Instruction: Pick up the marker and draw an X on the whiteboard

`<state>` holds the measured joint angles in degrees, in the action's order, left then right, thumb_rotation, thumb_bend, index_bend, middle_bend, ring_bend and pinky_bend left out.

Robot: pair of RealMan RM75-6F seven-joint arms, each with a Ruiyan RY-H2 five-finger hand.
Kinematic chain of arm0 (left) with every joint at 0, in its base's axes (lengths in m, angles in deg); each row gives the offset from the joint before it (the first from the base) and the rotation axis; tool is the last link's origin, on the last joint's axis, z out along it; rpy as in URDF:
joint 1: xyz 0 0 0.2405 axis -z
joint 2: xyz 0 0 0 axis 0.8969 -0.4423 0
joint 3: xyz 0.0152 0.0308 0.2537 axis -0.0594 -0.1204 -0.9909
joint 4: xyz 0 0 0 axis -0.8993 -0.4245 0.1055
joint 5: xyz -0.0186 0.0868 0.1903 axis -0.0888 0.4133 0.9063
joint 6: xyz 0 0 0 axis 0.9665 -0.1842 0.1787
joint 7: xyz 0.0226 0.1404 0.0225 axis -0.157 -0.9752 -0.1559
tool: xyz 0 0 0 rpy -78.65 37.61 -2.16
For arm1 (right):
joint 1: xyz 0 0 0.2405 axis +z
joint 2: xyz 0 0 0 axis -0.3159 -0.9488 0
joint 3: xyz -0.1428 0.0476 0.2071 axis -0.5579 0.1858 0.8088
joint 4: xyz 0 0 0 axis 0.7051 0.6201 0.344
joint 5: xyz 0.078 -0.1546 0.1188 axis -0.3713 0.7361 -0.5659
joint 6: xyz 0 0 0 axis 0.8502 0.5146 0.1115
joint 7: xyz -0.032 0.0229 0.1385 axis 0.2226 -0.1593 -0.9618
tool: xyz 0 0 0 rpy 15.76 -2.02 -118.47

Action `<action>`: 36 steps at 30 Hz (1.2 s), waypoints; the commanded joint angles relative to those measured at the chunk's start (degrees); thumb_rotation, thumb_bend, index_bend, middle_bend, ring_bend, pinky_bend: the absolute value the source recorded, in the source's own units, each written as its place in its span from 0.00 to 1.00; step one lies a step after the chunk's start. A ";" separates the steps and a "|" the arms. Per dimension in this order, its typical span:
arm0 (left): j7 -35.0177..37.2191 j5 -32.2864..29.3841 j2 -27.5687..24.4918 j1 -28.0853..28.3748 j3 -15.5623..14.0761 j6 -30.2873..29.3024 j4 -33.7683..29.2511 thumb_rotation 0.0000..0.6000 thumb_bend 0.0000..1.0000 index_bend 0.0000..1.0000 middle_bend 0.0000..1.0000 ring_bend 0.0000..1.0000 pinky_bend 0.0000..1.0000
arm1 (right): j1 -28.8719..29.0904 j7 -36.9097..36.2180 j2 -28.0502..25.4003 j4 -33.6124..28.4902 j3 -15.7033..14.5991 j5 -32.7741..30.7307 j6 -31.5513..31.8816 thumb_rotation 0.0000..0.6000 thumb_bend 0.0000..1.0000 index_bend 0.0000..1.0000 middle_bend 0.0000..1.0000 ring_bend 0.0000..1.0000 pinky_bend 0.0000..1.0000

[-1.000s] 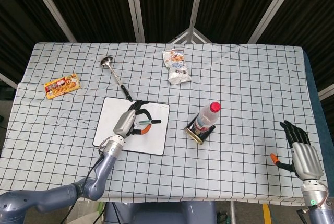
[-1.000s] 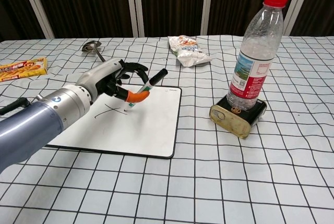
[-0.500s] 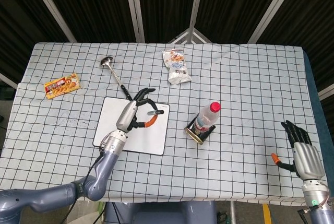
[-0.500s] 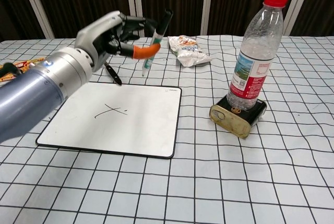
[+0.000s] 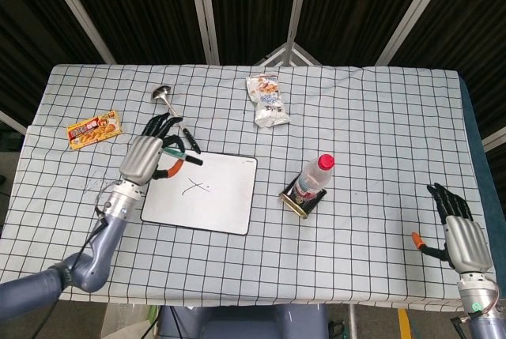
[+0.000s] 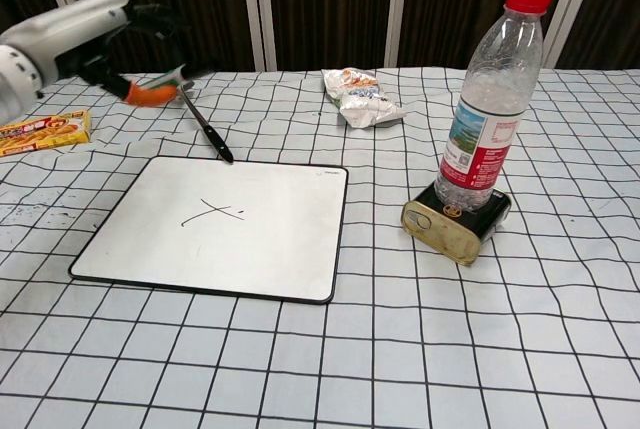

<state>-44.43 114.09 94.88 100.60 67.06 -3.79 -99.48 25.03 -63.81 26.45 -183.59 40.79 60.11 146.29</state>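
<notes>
The whiteboard [image 5: 225, 205] [image 6: 270, 249] lies flat on the checked cloth, with a small black X mark [image 5: 194, 187] [image 6: 212, 213] drawn near its middle. My left hand [image 5: 145, 156] [image 6: 78, 37] is raised above the board's far left corner and pinches the marker [image 5: 182, 158] [image 6: 164, 77] between thumb and fingers. The marker is off the board and lies roughly level. My right hand [image 5: 462, 231] hovers open near the table's front right edge, fingers spread and holding nothing. It appears only in the head view.
A ladle [image 5: 171, 108] [image 6: 202, 121] lies just behind the board. A water bottle [image 5: 315, 178] [image 6: 492, 99] stands on a tin [image 5: 294, 204] [image 6: 453, 220] to the board's right. A snack bag [image 5: 267, 100] [image 6: 358, 96] lies at the back and an orange packet [image 5: 93, 129] [image 6: 42, 131] at far left.
My left hand lifted the marker off the board and swung it up and to the left, uncovering the X. The right hand stayed where it was.
</notes>
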 commanded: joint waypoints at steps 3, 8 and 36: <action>-6.88 -0.40 -5.40 -2.38 -5.91 4.28 2.98 1.00 0.55 0.69 0.11 0.00 0.00 | 0.02 0.45 0.02 -0.27 0.04 -0.33 -0.11 1.00 0.31 0.00 0.00 0.00 0.00; -11.47 -2.25 -6.92 -3.05 -8.65 7.05 5.43 1.00 0.54 0.69 0.11 0.00 0.00 | 0.02 0.64 0.05 -0.38 0.08 -0.37 -0.07 1.00 0.31 0.00 0.00 0.00 0.00; -10.00 -7.13 -10.57 -8.80 -8.67 1.88 0.75 1.00 0.19 0.25 0.00 0.00 0.00 | -0.09 0.81 0.00 -0.44 0.11 -0.45 0.03 1.00 0.31 0.00 0.00 0.00 0.00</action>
<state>-55.73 107.28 86.40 93.36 57.91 0.27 -95.81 24.94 -63.00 26.46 -184.03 40.91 59.66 146.33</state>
